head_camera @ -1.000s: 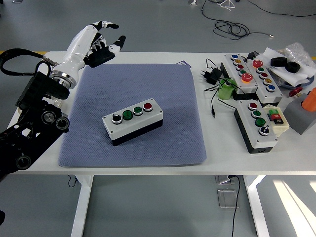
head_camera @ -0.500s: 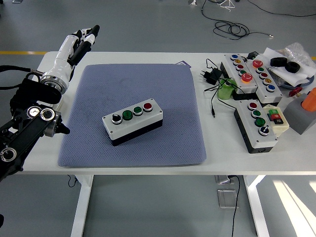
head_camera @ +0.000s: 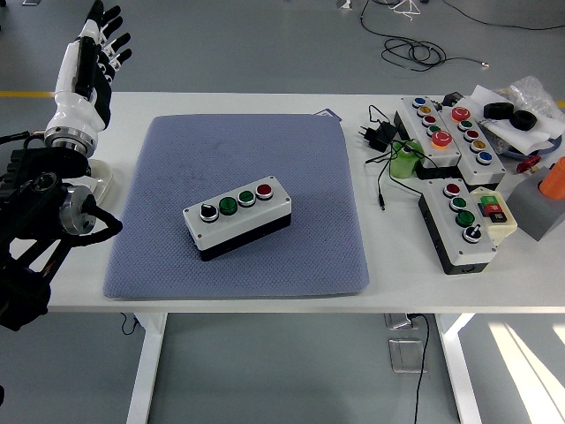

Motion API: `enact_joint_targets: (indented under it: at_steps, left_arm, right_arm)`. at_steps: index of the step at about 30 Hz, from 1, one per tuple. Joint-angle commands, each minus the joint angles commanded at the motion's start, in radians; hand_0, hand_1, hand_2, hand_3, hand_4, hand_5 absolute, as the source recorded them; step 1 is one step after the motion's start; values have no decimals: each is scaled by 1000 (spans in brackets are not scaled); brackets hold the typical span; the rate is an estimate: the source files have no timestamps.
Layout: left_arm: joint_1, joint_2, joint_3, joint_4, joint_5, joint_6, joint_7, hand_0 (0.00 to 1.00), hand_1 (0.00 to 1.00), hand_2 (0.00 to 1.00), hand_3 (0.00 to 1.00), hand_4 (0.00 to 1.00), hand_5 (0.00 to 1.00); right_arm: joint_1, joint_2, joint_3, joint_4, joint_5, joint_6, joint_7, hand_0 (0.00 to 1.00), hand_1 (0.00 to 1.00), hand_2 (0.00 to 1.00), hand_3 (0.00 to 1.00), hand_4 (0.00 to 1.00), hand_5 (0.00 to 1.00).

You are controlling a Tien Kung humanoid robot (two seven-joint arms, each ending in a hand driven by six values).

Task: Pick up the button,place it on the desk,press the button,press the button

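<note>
A grey button box [head_camera: 237, 215] with a black base lies on the blue-grey mat [head_camera: 238, 159] near its middle, tilted. Its top carries a black selector knob, two green buttons and a red button. My left hand [head_camera: 97, 40] is raised at the far left edge of the table, well away from the box, fingers spread and holding nothing. The black left arm [head_camera: 35, 221] runs down the left side. The right arm is out of view.
On the right of the table lie other button boxes [head_camera: 461, 221] [head_camera: 441, 128], a black power adapter [head_camera: 380, 134] with cables, a green cylinder [head_camera: 405, 161], a grey block with an orange object [head_camera: 543, 199] and a bag of parts [head_camera: 521, 110].
My left hand has pulled back from the mat's far left corner, swinging left and up past the table's left edge. The button box has not moved.
</note>
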Motion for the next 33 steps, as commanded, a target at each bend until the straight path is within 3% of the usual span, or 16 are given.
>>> enact_joint_targets:
  at_steps: [8, 23, 33]
  left_arm:
    - [16, 11, -26, 12, -58, -87, 31, 824, 851, 857, 796, 608, 998]
    - [19, 23, -42, 18, -43, -143, 51, 818, 847, 860, 799, 618, 998]
    - [20, 23, -38, 24, -35, -153, 66, 811, 844, 856, 802, 622, 998]
  right_arm:
    - [4, -1, 6, 0, -4, 1, 0, 787, 797, 817, 751, 412, 479]
    - [7, -2, 13, 0, -4, 0, 2, 787, 797, 817, 751, 412, 479]
    - [10, -4, 15, 0, 0, 0, 2, 787, 797, 817, 751, 412, 479]
